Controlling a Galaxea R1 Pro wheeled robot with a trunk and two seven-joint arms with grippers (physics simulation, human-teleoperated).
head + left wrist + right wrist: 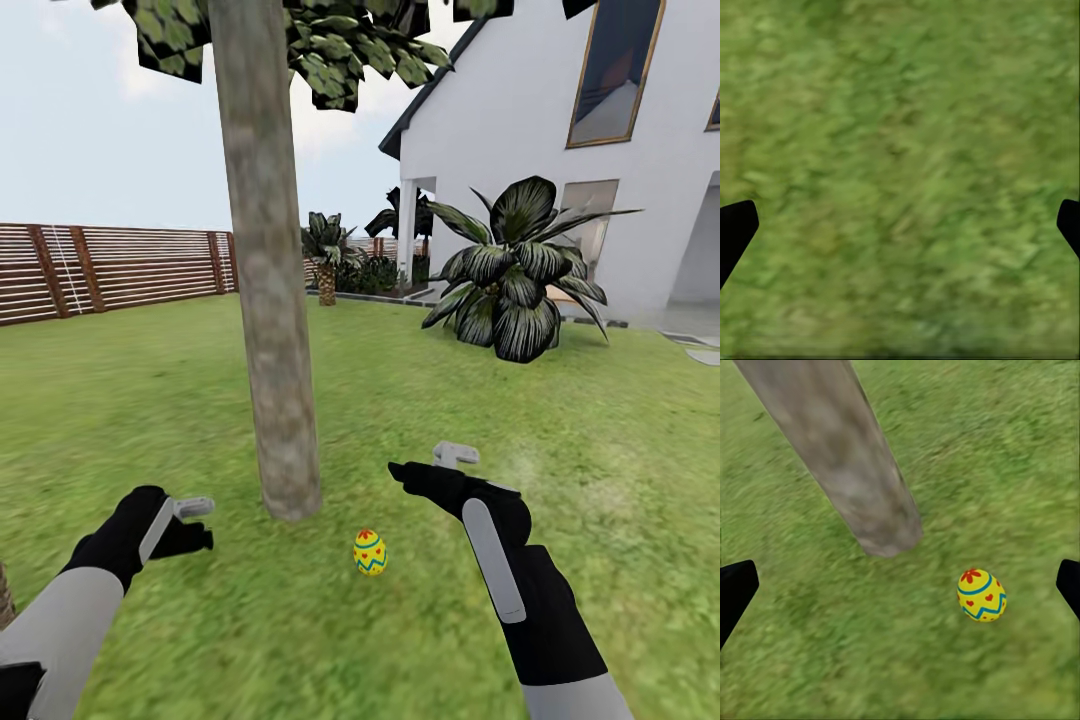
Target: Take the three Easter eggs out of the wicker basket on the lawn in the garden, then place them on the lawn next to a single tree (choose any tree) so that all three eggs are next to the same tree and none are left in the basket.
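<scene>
One yellow Easter egg (369,552) with blue zigzag bands and red marks lies on the lawn (560,450), just right of the foot of a tree (270,330) with a thick pale trunk. The right wrist view has the same egg (982,595) beside the trunk base (862,487). My right gripper (432,464) hovers open above and to the right of the egg, holding nothing; its fingertips (736,585) sit far apart. My left gripper (199,522) is open left of the trunk, over bare grass (900,150). The wicker basket is out of view.
A low broad-leaved dark plant (515,275) stands behind on the right, before the white house (600,150). A brown slat fence (110,265) closes the left background. Grey paving (700,350) shows at the far right. A brown sliver (5,595) touches the left edge.
</scene>
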